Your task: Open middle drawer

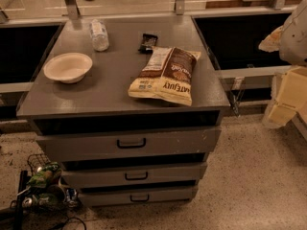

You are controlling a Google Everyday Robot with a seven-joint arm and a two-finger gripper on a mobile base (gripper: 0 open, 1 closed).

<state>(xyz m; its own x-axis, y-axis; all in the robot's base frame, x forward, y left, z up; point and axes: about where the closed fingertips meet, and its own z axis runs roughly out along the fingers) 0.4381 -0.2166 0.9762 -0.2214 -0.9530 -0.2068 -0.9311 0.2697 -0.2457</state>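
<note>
We've opened nothing yet: middle drawer (177, 172) looks shut, gripper (288, 97) prob. at right edge, well apart from the handle (136, 176), grip state can't tell.

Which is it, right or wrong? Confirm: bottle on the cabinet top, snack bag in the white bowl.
Wrong. The camera view shows the snack bag flat on the cabinet top, apart from the white bowl; the bottle lies there too. The gripper is at the right edge, away from the middle drawer.
</note>
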